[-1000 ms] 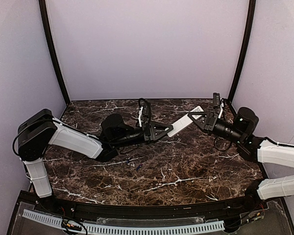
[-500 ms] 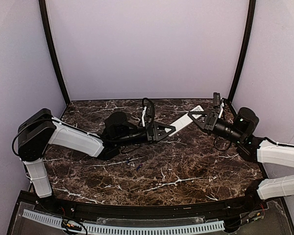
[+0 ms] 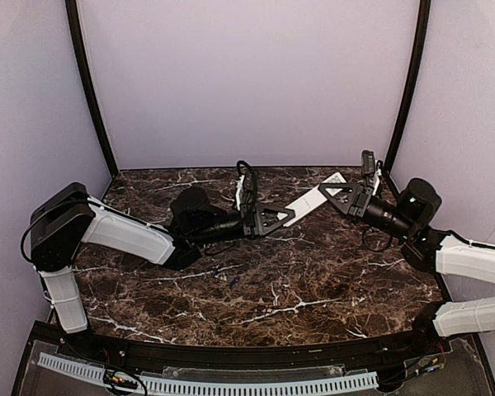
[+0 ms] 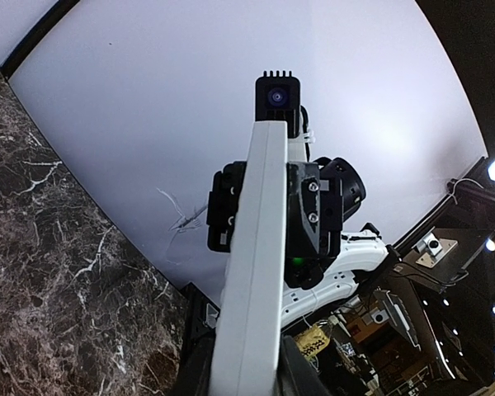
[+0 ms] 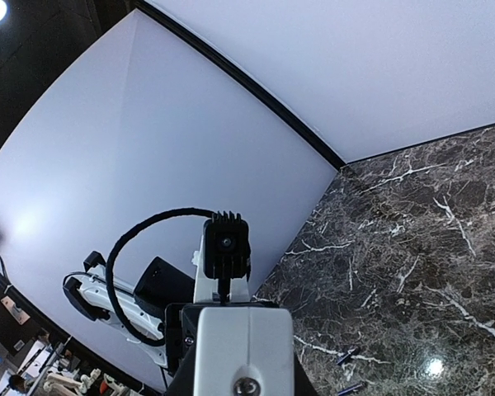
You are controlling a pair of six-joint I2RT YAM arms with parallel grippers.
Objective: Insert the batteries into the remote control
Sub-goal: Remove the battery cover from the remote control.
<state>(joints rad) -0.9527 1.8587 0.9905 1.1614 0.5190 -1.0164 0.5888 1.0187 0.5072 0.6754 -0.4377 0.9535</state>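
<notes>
The remote control (image 3: 313, 200) is held clear of the counter (image 3: 330, 280). In the top view it is slanted from lower left to upper right, above the rear middle of the dark marbled surface. Its lower end is taken by the left gripper (image 3: 282, 217), which is reached in from the left with its arm stretched low over the counter. In the left wrist view the dark fingers (image 4: 299, 375) are seen pressed against both long edges of the remote control (image 4: 252, 280), so that it is clamped between them. Its upper end is taken by the right gripper (image 3: 333, 188). The same left wrist view shows the right gripper (image 4: 268, 206) closed around the far part of the remote control, one finger on each side. In the right wrist view only a blunt white end of the remote control (image 5: 241, 351) is seen at the bottom edge, with the left arm's wrist camera directly beyond it. The right fingers themselves cannot be made out there. The batteries (image 3: 217, 270) are seen lying on the counter, near each other, well apart from the remote control and nearer to the arms' bases than the left gripper. In the right wrist view the batteries (image 5: 347, 356) are made out only as small blue slivers on the marble. Which face of the remote control is turned upward cannot be told.
</notes>
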